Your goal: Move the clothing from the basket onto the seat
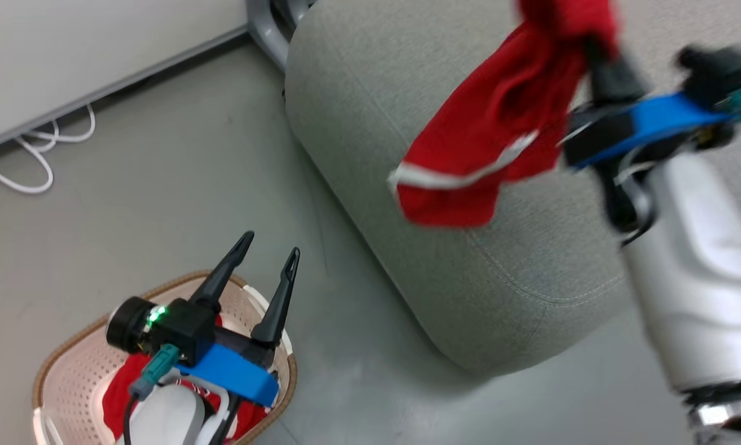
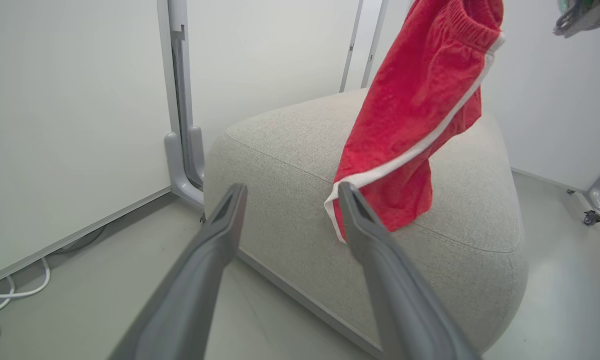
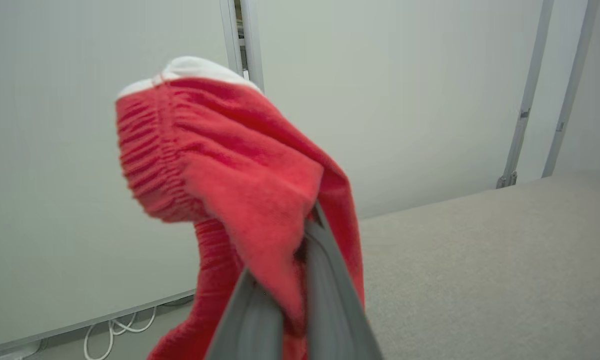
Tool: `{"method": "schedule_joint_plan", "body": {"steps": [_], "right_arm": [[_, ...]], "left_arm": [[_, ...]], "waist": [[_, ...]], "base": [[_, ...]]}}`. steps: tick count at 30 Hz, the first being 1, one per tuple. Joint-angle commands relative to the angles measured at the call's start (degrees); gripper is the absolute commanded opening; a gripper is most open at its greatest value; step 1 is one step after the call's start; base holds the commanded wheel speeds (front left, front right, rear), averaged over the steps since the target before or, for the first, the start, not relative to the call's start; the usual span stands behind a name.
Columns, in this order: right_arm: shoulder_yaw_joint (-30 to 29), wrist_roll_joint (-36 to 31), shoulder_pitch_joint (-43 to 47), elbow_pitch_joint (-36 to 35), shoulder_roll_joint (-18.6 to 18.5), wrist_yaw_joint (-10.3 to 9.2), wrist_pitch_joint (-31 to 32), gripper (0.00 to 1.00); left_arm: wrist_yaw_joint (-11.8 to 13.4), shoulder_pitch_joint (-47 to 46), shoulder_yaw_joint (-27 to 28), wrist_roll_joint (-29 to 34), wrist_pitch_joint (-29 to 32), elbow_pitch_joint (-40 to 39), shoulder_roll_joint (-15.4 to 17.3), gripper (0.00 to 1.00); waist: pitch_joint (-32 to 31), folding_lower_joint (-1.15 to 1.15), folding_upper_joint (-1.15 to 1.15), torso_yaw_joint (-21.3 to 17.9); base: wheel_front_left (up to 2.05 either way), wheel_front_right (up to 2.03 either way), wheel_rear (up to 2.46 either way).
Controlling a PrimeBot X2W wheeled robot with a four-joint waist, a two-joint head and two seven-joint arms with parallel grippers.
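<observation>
Fingers (image 3: 325, 295) on your right gripper (image 3: 302, 235) are clamped narrow on a bunched fold of the red garment (image 1: 494, 123), right by its ribbed waistband. The rest hangs loose below them, white trim down one side.

It's up above the seat (image 1: 358, 93), dangling over the top near the rounded front edge. From the left wrist view the bottom hem looks very close to the cushion, but I can't tell if it's actually touching.

For the drop, I'd say carry it further in over the seat, away from that rounded edge, since thin fabric like this would probably slide off the slope. Get low enough that most of the cloth pools on the cushion, then open wide and pull straight up so nothing snags on a fingertip.

Your left gripper (image 1: 271, 243) is spread wide and empty, down off the seat's near corner over the basket (image 1: 61, 358), pointing towards the seat. More red clothing (image 1: 120, 386) is sitting in there, so you've got at least one more trip.
</observation>
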Motion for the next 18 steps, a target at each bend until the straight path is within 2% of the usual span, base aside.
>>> {"method": "schedule_joint_plan", "body": {"steps": [1, 11, 14, 18], "right_arm": [[-2.34, -0.98, -2.38, 0.30, -2.20, 0.01, -0.18, 0.00], [-19.82, -5.95, -9.73, 5.28, -9.62, 0.01, -0.16, 0.00], [-24.90, -8.38, -9.65, 6.19, -10.68, 0.01, -0.17, 0.00], [-30.33, -10.52, -8.43, 8.28, -10.02, 0.01, -0.18, 0.00]], "left_arm": [[-0.15, -2.08, -0.17, 0.55, -0.27, -0.71, 0.52, 1.00], [-0.15, -6.41, -1.17, 1.61, -0.27, -4.57, 3.19, 1.00], [-0.15, -7.99, -1.69, 2.09, -0.16, -5.19, 3.68, 1.00], [-0.13, -9.88, -2.06, 2.51, 0.28, -6.30, 4.21, 1.00]], "waist": [[2.80, -0.01, 0.00, 1.79], [11.63, -0.01, 0.00, 5.75], [14.36, -0.01, 0.00, 7.20], [17.56, -0.01, 0.00, 8.82]], "base": [[0.00, 0.00, 0.00], [0.00, 0.00, 0.00], [0.00, 0.00, 0.00], [0.00, 0.00, 0.00]]}}
